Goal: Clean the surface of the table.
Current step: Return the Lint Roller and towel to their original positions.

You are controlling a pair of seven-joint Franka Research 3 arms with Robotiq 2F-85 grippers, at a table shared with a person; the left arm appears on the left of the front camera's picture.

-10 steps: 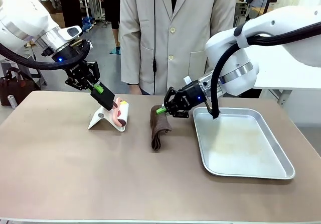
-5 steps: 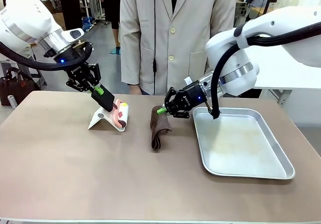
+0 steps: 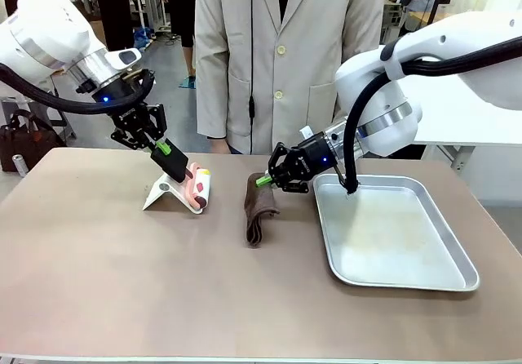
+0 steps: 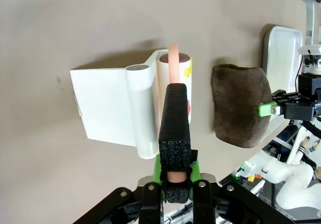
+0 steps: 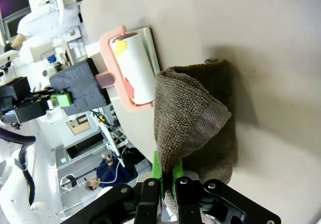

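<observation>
The brownish table (image 3: 122, 282) holds a lint roller (image 3: 198, 186) with a pink handle, resting on its white stand (image 3: 163, 194). My left gripper (image 3: 175, 162) comes down from the upper left and is shut on the roller's pink handle; in the left wrist view its green-tipped fingers clamp the handle's black foam-covered grip above the roll (image 4: 181, 66). A folded brown cloth (image 3: 259, 209) lies mid-table. My right gripper (image 3: 263, 180) is shut on the cloth's far corner, which is raised slightly; the right wrist view shows the gripper (image 5: 168, 171) pinching the cloth (image 5: 200, 118).
A shiny metal tray (image 3: 391, 233) lies right of the cloth, under my right arm. A person in a pale coat (image 3: 277, 54) stands at the far edge. A brown bag (image 3: 24, 139) sits beyond the table's left corner. The near half of the table is bare except for part of the tray at the right.
My left arm has shifted slightly to the right, still holding the roller's handle. The right gripper and cloth have hardly moved.
</observation>
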